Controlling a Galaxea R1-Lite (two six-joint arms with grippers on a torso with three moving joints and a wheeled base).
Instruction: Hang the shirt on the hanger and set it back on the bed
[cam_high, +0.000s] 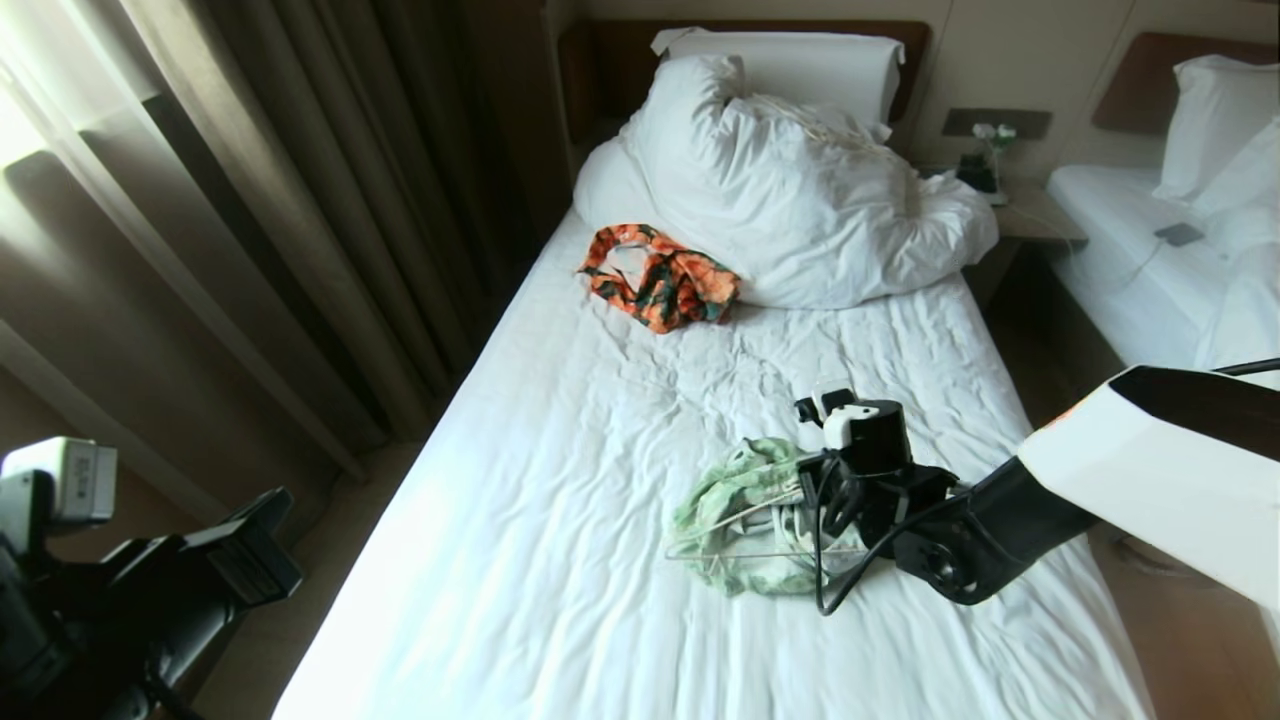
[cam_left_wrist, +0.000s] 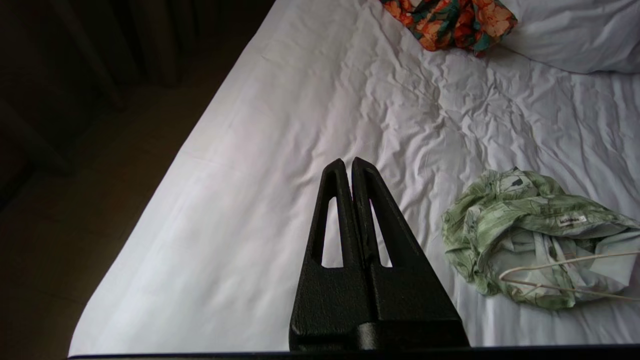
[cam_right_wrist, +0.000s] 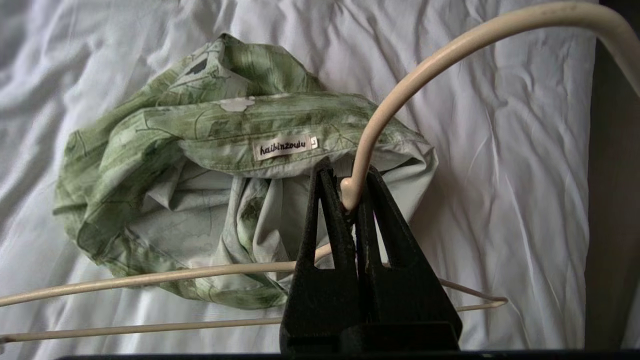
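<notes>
Right gripper (cam_right_wrist: 352, 200): nearest item in our right wrist view, clamped on the hanger (cam_right_wrist: 395, 95) near the tip of its hook, low over the bed (cam_high: 560, 560). Hold is thin; only the hook's end sits between the tips.

Left gripper (cam_left_wrist: 348, 167): fingers together, empty, parked off the bed's left edge, well apart from the work.

Shirt (cam_high: 735, 500): light green, crumpled in a heap on the sheet, mid-bed toward the foot, collar and label upward. We judge it not yet on the hanger; the bar and lower wire lie across the heap's near side, partly over the cloth.

Orientation: hanger lies roughly flat, long axis across the bed, bar running toward the left edge, hook toward the right arm. Shirt is bunched, so we can give it no clear long axis; the collar faces the right gripper.

Risks, as we judge them:
- Hook may slip or swivel out of the thin pinch if lifted.
- Bar may snag a fold and drag the whole heap.
- Shoulders are hard to thread while the cloth stays bunched.

Orange garment (cam_high: 660, 280): near the duvet (cam_high: 800, 200), uninvolved.
</notes>
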